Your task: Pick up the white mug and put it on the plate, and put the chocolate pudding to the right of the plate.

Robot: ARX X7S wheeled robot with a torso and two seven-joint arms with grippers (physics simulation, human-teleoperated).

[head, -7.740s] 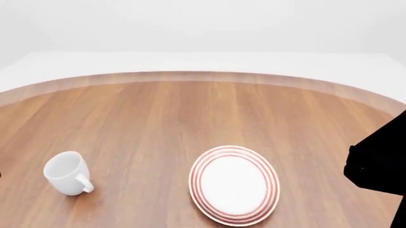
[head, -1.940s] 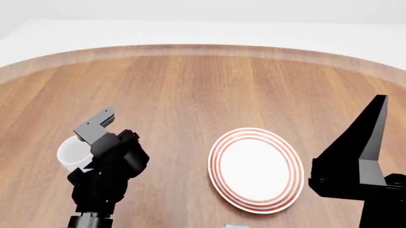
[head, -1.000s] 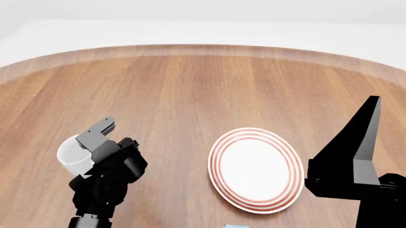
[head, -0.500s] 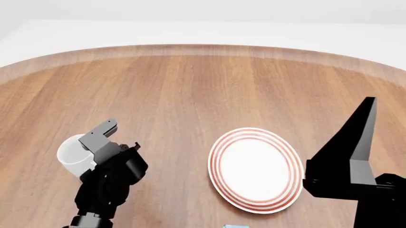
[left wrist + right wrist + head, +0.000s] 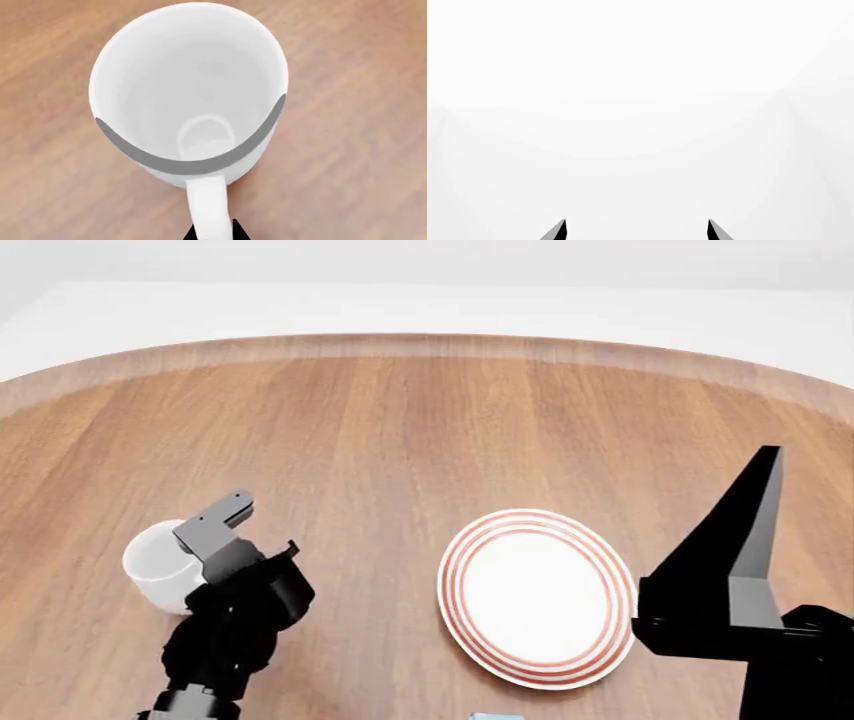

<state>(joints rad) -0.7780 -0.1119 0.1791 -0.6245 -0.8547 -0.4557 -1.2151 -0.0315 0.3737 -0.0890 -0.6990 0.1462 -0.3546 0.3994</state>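
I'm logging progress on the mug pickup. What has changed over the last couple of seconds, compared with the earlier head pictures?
The left tool has come down beside the white mug and edged to the right; in the wrist view the handle now sits at its tips. A grip isn't confirmed. The right arm sank slightly. The mug is on the table, and the plate hasn't moved.

Round wooden table (image 5: 400,430) with reddish-brown plank grain and a paler curved rim, plain white floor (image 5: 427,310) beyond its far edge, blank white walls, soft even light
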